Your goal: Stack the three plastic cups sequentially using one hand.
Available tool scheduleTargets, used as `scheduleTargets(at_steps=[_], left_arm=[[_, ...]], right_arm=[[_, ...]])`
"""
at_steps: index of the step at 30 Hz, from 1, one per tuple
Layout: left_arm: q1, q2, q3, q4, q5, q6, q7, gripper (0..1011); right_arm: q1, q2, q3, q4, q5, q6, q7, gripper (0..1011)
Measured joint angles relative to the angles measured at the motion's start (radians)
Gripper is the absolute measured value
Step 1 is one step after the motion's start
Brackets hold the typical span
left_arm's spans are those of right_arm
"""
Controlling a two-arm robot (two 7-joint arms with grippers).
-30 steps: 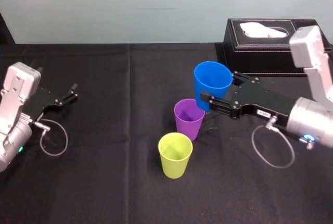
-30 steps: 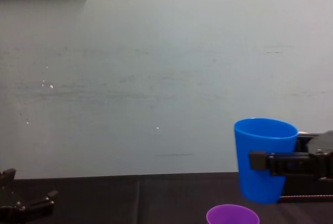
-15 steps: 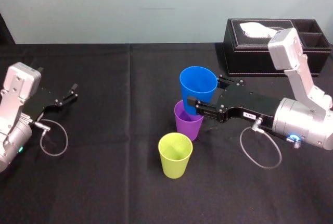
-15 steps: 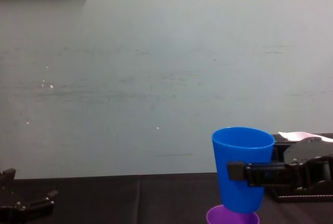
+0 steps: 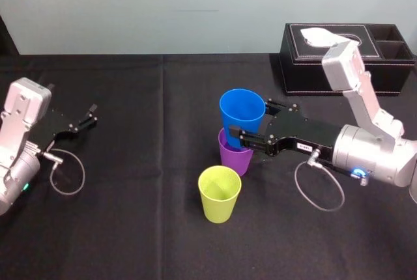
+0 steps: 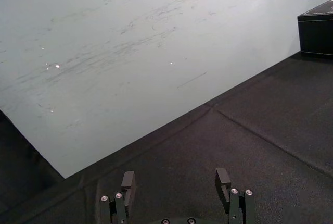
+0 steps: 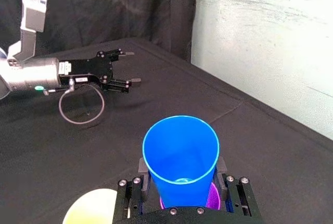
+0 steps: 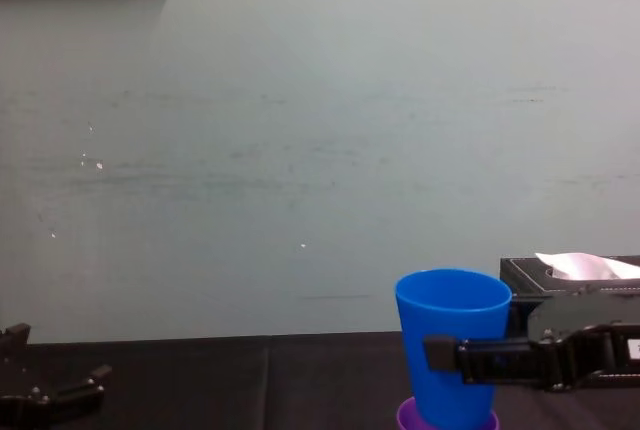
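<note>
Lower now, the blue cup (image 5: 242, 112) enters the purple cup (image 5: 233, 157). Clamping it is the right hand (image 5: 245, 122); the left hand (image 5: 92, 115) idles open.

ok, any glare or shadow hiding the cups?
Head view: even light, no glare; blue cup, purple cup and yellow-green cup read cleanly, but the right hand, shut on the blue cup, blends into the black cloth. Chest view: frame edge cuts the purple cup to its rim. Left wrist view: bright specks on the wall; left hand idle, open.
</note>
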Motion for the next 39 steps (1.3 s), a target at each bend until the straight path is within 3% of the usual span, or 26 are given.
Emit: scheduleTargets(at_steps=[20,30,39], left_arm=[[0.000,0.000,0.000,0.000,0.000,0.000,0.000,1011],[0.000,0.000,0.000,0.000,0.000,0.000,0.000,1011],[0.000,0.000,0.000,0.000,0.000,0.000,0.000,1012]], right_arm=[[0.031,-0.038,-0.036,0.094,-0.042,-0.023,0.015,726],[0.031,-0.036,-0.035,0.090,-0.041,-0.023,0.015,726],[0.031,-0.035,-0.034,0.087,-0.040,-0.023,0.014,920]])
